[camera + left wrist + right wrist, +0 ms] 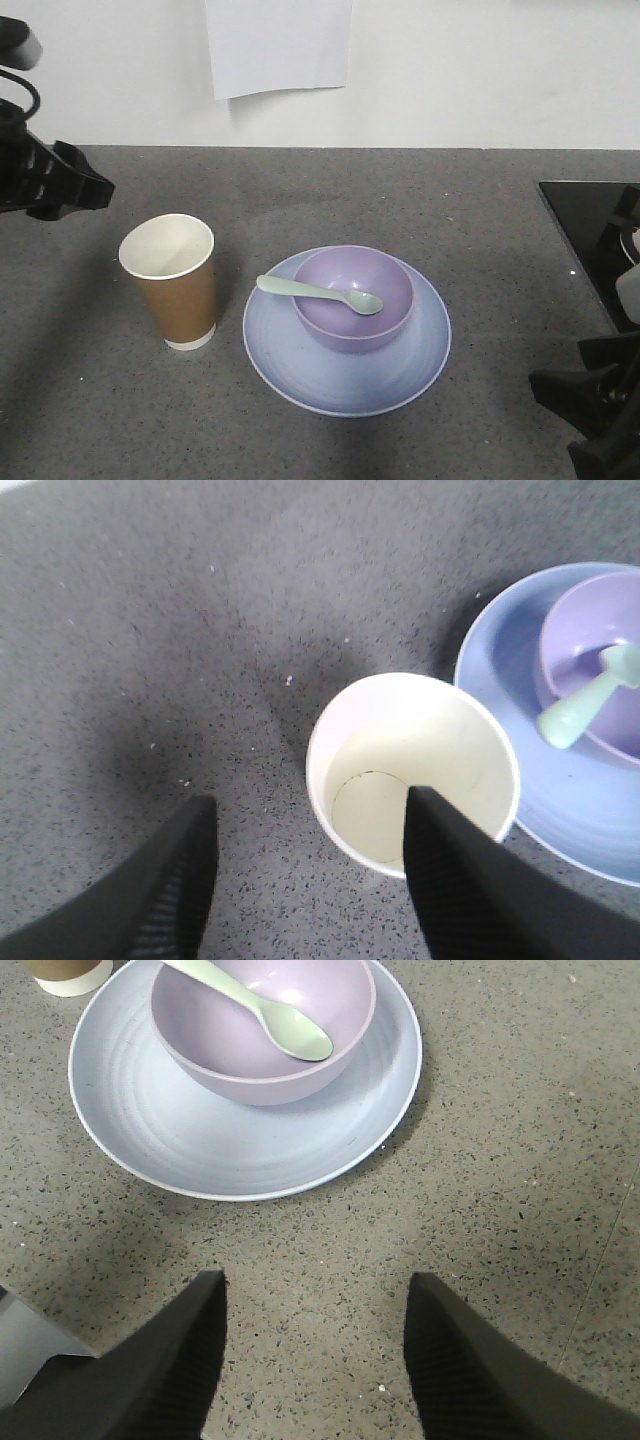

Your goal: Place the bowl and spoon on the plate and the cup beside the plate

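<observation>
Here the pale blue plate (pixel 300 375) sits on the grey speckled table (pixel 400 200), and everything else is placed around it. The lavender bowl (pixel 352 300) stands upright on the plate, set toward the plate's far side rather than at its middle, so that a wide bare crescent of plate shows on the near side. The mint-green spoon (pixel 320 294) lies in the bowl: its oval scoop rests inside toward the right, and its flat handle leans over the bowl's left rim and hangs above the plate. The brown paper cup (pixel 172 283) stands upright on the table just to the left of the plate, close to its rim but with a narrow gap of table between them; its white inside looks bare in the left wrist view.

The left pincer (pixel 305 880) hovers above the cup on the side away from the plate, its 2 dark fingers spread wide, with 1 fingertip overlapping the cup's mouth in that view and nothing gripped. The right pincer (pixel 315 1360) hangs over bare table on the near side of the plate, also spread wide and holding nothing. A white sheet of paper (pixel 278 45) hangs on the wall beyond the plate, and a black panel (pixel 580 230) lies at the table's right edge.
</observation>
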{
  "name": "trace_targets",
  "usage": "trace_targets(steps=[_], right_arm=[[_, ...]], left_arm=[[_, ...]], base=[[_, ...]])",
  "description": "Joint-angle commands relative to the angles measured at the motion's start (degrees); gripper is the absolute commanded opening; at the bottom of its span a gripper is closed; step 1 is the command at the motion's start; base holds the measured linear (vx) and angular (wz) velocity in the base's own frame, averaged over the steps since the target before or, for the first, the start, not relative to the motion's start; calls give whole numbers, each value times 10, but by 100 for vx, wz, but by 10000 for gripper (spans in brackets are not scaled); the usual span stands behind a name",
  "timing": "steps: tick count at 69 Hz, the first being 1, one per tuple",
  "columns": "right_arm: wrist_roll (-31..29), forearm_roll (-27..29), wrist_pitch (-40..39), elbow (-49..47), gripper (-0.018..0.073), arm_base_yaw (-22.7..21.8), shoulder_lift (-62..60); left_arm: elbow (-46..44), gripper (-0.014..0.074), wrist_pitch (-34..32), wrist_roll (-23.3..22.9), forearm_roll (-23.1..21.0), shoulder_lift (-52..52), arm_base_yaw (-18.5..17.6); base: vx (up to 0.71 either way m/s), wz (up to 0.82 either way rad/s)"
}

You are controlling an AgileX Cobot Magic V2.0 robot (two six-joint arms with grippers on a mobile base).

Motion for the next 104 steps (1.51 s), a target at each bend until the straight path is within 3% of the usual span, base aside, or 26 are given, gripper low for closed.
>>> trace_targets(steps=[1, 15, 44, 51, 58, 66, 67, 69, 104], right_arm=[[-5, 0, -30, -14, 390, 1, -1], [-5, 0, -30, -14, 390, 1, -1], [-5, 0, -30, -14, 386, 1, -1], [-5, -1, -30, -14, 341, 1, -1], [-5, -1, -25, -14, 242, 1, -1], [-7, -1, -13, -14, 106, 1, -1], [-7, -1, -7, -14, 10, 1, -1], [-7, -1, -6, -14, -15, 1, -1], [-7, -1, -6, -14, -8, 1, -1]], left_arm=[[9, 407, -30, -5, -7, -49, -2], [120, 407, -108, -4, -7, -137, -2], [230, 395, -125, 0, -5, -247, -2], [236, 337, -124, 1, -3, -249, -2], [236, 242, -125, 1, -2, -249, -2], [236, 106, -125, 1, -2, -249, -2], [236, 23, -125, 1, -2, -248, -2], [236, -2, -124, 1, -2, -248, -2], [236, -8, -113, 0, -3, -248, -2]], base=[[0, 0], [0, 0], [0, 0], [0, 0], [0, 0], [0, 0], [0, 0], [0, 0], [0, 0]])
